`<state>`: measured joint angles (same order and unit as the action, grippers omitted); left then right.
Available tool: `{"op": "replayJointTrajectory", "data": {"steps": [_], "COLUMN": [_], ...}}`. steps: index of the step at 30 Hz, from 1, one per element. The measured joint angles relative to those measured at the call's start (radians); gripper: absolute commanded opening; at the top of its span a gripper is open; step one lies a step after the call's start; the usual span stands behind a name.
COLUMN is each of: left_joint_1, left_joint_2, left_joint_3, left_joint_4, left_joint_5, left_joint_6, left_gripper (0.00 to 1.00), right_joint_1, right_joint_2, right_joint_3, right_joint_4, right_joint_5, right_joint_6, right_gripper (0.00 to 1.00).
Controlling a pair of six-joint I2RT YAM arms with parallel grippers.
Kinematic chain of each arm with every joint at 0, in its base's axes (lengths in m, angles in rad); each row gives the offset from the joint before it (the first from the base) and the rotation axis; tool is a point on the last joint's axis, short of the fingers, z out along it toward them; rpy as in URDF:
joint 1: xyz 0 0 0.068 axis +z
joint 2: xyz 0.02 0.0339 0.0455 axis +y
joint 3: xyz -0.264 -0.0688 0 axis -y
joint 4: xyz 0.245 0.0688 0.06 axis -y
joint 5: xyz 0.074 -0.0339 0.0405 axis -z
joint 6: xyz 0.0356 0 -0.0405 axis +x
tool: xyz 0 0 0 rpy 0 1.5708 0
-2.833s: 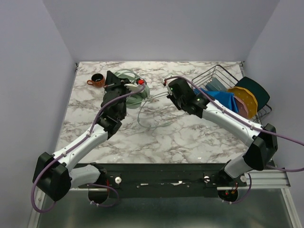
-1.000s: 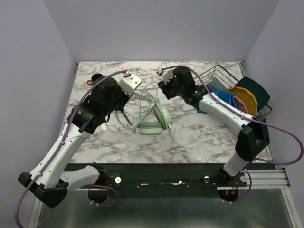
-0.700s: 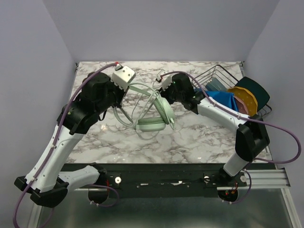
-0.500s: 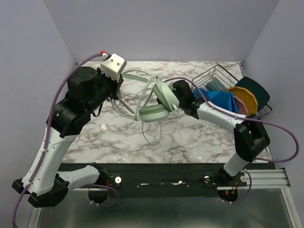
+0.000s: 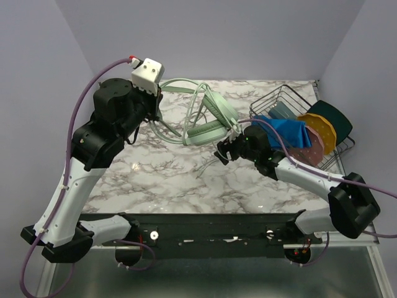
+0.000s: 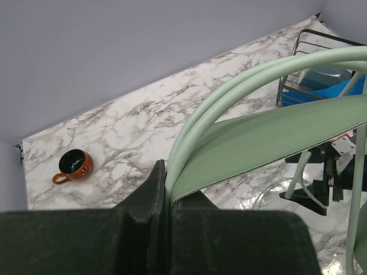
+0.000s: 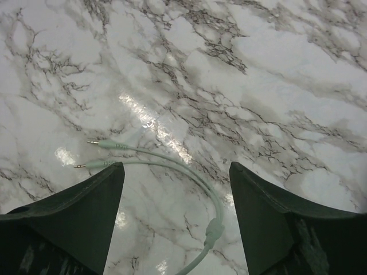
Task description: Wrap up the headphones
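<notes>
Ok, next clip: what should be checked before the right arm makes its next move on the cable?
1. Left hand shut on the headband: ok.
2. Headphones lifted off the table: ok.
3. Right hand open and empty: ok.
4. Cable running beneath the open right hand: ok.
5. Both plugs lying free on the table: ok.
6. Cable wrapped around the headphones: not ok, it trails loose down to the table.
</notes>
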<state>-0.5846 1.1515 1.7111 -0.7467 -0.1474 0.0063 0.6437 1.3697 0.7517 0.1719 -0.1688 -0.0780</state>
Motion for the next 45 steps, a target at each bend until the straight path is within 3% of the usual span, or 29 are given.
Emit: {"op": "replayJointTrajectory", "data": {"steps": [5,14,18,22,27,29,31,35,45], "left_joint_1": [0.0,0.0,0.0,0.0,0.0,0.0,0.0,0.0,0.0], "left_joint_2": [0.007,0.005,0.004,0.003,0.003,0.003,0.003,0.003,0.003], "left_joint_3": [0.019,0.034,0.034,0.034,0.034,0.034,0.034,0.038,0.057], "left_joint_4": [0.004,0.008,0.009,0.009,0.01,0.011,0.011,0.011,0.013], "left_joint_5": [-0.011,-0.018,-0.025,-0.027,-0.032,-0.035,-0.037,-0.041,-0.044], "left_joint_6": [0.0,-0.008,-0.008,-0.008,-0.008,-0.008,-0.008,-0.008,-0.007], "left_gripper": [0.0,0.0,0.0,0.0,0.0,0.0,0.0,0.0,0.0], "right_joint_1": [-0.003,-0.035,-0.064,-0.052,0.045,0.113,0.18,0.262,0.3], "right_joint_2": [-0.054,0.015,-0.074,-0.234,-0.333,-0.349,-0.329,-0.225,-0.02], "right_joint_3": [-0.022,0.07,0.048,-0.034,-0.163,-0.259,-0.311,-0.305,-0.185], "right_joint_4": [0.017,-0.069,-0.077,-0.02,0.113,0.219,0.28,0.368,0.531], "right_joint_5": [0.122,0.354,0.346,0.305,0.244,0.195,0.17,0.131,0.214], "right_joint_6": [-0.013,-0.031,-0.023,-0.035,-0.078,-0.082,-0.085,-0.072,-0.068], "right_gripper": [0.95,0.93,0.86,0.85,0.89,0.95,1.0,1.0,1.0]}}
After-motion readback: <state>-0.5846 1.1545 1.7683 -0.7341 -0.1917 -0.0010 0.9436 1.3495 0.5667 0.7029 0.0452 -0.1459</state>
